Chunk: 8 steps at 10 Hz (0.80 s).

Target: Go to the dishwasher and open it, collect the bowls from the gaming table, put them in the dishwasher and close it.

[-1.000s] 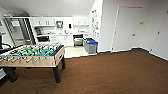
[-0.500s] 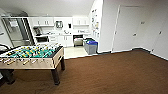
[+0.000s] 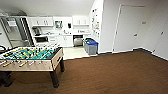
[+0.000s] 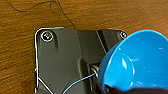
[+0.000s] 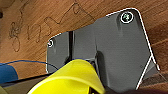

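A blue bowl [image 4: 135, 65] hangs tilted above the brown wood-look floor, with my left gripper [image 4: 113, 89] shut on its rim. In the right wrist view a yellow cup [image 5: 71, 78] hangs over the same floor, and my right gripper [image 5: 82, 87] is shut on it. Far ahead in the white kitchen, the dishwasher [image 3: 78, 40] shows as a dark square under the counter. The gaming table is in view at the near left.
A table-football table [image 3: 53, 62] with a green field stands at the near left. Blue-lidded bins [image 3: 91, 46] sit by the wall where the kitchen's pale floor begins. White doors [image 3: 127, 27] line the right wall. Brown floor [image 3: 112, 75] stretches ahead.
The whole head view has shifted slightly as the robot drives. The table-football table sits a little lower and nearer in the picture.
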Motion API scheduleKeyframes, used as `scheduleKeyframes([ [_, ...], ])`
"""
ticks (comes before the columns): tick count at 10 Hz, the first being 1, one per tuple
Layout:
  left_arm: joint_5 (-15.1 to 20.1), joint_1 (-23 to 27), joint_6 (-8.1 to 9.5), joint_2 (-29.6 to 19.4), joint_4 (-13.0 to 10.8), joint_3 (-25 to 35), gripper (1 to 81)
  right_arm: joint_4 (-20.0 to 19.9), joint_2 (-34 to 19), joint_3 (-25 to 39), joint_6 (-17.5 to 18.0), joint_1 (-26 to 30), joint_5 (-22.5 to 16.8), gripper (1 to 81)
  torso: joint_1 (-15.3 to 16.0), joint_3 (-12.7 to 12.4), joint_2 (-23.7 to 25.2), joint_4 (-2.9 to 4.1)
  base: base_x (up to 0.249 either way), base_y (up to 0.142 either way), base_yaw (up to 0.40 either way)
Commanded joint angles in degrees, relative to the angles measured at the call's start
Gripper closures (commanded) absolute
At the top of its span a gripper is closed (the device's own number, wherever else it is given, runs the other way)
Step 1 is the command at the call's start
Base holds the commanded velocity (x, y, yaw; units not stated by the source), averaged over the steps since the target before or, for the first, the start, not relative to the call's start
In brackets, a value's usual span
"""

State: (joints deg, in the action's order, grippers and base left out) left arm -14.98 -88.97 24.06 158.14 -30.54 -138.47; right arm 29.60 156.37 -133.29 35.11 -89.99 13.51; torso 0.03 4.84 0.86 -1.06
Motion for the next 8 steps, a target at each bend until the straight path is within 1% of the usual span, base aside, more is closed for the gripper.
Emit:
scheduleKeyframes([
  [1, 1.62, 2.0, -0.16, -0.98, -0.66, 0.31, 81.1, 0.72, -1.12, 0.41, -0.22, 2.22, -1.73, 81.1, 0.0, 0.0, 0.0, 0.0, 0.144, 0.0, 0.0],
  [8, 1.54, 1.56, -0.16, -0.98, -0.58, 0.31, 81.1, 0.72, -1.12, 0.41, -0.22, 2.13, -1.73, 81.1, 0.02, 0.0, 0.0, 0.0, 0.145, 0.0, 0.0],
])
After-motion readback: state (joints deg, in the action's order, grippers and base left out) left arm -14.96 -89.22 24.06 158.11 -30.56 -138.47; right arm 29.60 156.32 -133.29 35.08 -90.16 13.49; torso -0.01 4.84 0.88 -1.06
